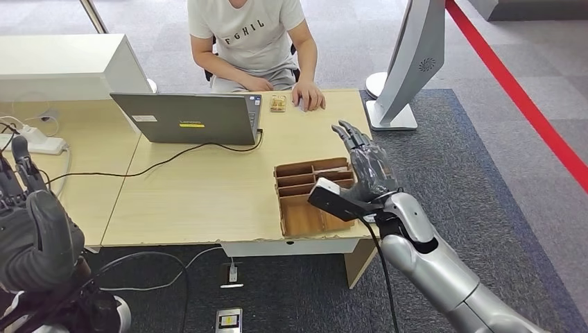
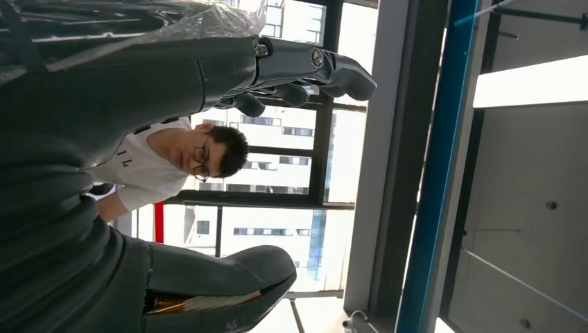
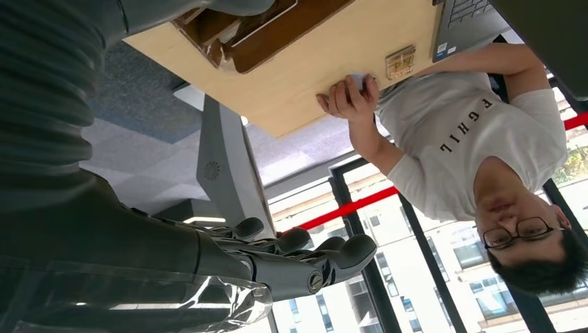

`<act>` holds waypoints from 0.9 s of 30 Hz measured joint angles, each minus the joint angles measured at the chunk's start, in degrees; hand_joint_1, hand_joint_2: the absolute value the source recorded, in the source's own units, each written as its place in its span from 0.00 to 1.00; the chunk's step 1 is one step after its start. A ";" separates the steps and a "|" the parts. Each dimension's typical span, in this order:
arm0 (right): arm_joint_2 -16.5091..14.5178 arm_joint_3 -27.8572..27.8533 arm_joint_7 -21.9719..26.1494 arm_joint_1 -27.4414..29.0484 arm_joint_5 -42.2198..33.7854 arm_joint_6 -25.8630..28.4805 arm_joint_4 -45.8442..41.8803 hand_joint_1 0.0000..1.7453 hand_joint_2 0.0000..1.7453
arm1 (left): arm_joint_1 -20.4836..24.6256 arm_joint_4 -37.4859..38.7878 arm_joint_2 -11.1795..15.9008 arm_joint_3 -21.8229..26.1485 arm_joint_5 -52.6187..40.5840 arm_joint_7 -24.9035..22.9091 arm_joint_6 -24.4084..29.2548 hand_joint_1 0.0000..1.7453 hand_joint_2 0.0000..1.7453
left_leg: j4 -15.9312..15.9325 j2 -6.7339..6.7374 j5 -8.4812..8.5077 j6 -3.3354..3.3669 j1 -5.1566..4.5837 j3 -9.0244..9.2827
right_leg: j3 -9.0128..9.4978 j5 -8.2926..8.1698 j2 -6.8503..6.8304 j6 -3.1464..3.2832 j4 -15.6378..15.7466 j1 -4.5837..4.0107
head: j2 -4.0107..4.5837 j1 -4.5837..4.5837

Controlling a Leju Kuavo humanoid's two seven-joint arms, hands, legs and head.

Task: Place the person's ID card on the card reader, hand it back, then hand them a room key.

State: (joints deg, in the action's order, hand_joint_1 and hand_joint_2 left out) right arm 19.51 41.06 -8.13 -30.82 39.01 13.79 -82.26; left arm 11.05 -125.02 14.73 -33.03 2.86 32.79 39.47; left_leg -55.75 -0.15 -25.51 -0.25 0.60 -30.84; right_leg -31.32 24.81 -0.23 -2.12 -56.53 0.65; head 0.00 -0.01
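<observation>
Pale wood desk (image 1: 208,194): the right hand (image 1: 362,161) is raised over its right edge at about three o'clock, fingers spread and holding nothing, just beyond the compartmented wooden tray (image 1: 312,198), while the left hand (image 1: 31,229) is held high at eight o'clock off the desk, also without anything in it, its fingers loosely apart. The person's hand (image 1: 308,96) rests flat on the desk at one o'clock, beside a small tan device (image 1: 278,103) that may be the card reader; a pale edge under that hand could be the ID card, though I cannot tell. Judging from this, nothing has been handed over yet: reading the card, returning it and giving a room key all look undone.
</observation>
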 joint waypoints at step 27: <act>-7.39 1.20 7.02 -7.41 2.62 0.29 18.78 0.00 1.00 | 4.23 0.77 -0.35 -1.63 2.16 -0.34 0.00 0.00 1.00 | 0.01 0.00 0.01 0.00 0.01 -0.10 | -0.06 0.00 0.00 0.00 -0.04 -0.01 | 0.00 0.00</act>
State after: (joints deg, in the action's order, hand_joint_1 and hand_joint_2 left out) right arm 12.12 42.27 -1.11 -38.23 41.63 14.08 -63.49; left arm 15.28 -124.25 14.38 -34.67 5.03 32.44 39.47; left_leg -55.74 -0.15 -25.50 -0.25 0.61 -30.94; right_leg -31.38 24.81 -0.23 -2.12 -56.57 0.64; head 0.00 -0.01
